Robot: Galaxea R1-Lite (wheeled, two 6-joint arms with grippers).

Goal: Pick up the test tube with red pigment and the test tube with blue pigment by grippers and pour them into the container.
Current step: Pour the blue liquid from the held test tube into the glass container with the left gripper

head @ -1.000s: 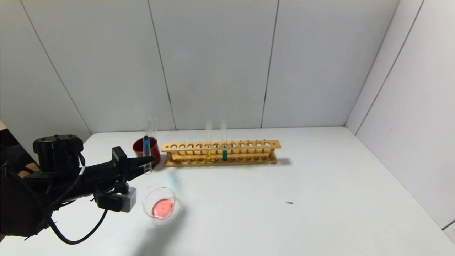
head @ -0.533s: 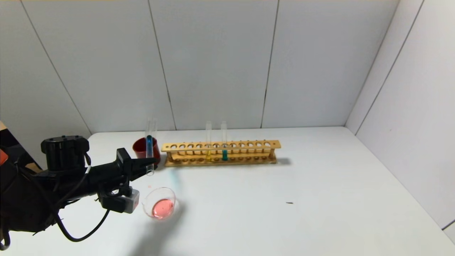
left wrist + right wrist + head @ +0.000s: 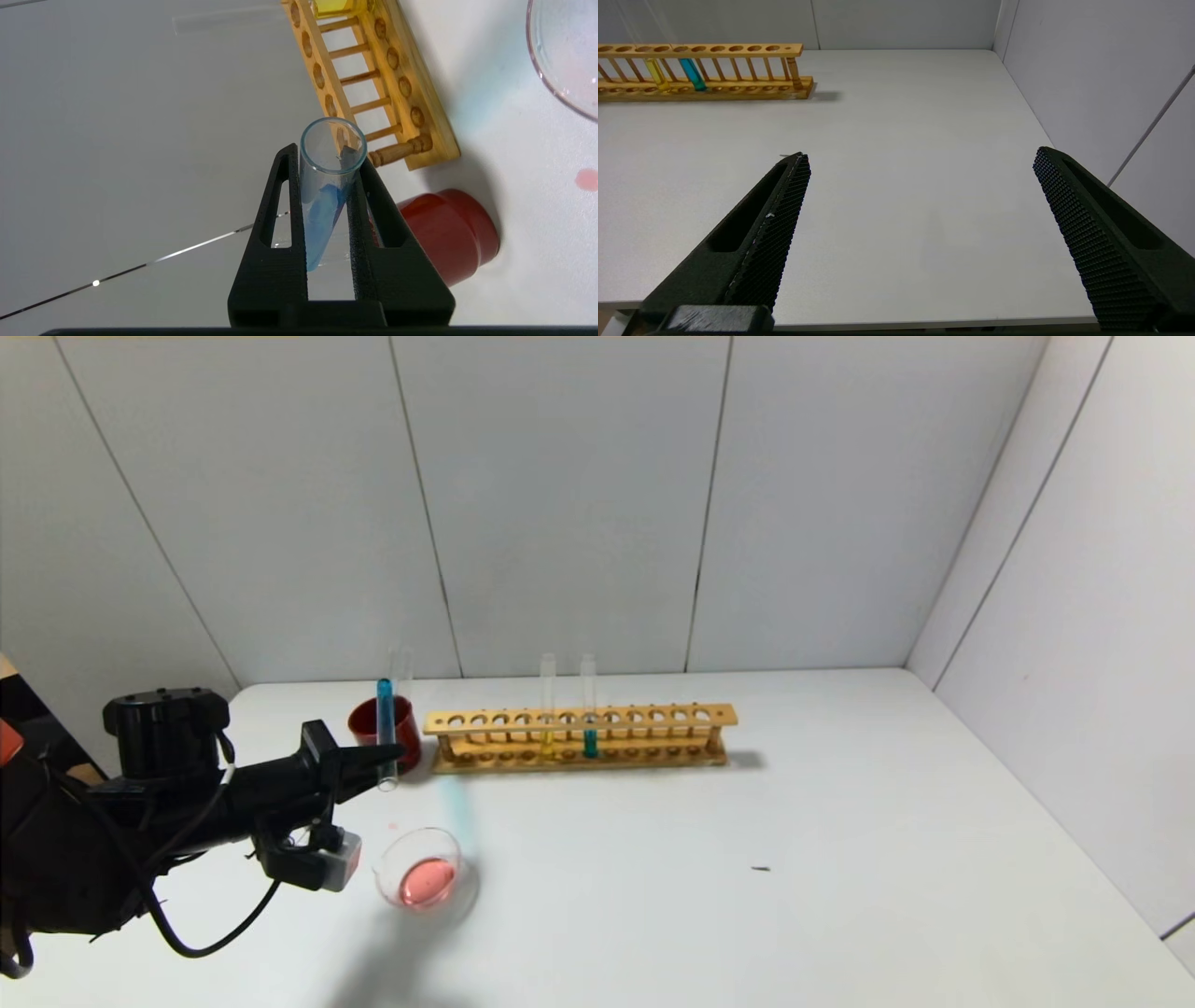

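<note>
Blue-pigment test tube (image 3: 385, 733), unlabelled, is clamped in left tool (image 3: 390, 755).

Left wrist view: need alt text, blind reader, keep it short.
The left gripper is shut on a clear test tube with blue pigment, its open mouth toward the camera. Beyond stand a dark red cup, a wooden test tube rack and the rim of a glass dish on the white table.

The container (image 3: 421, 878) sits before the cup (image 3: 372, 720), left of the rack (image 3: 579, 735).
</note>
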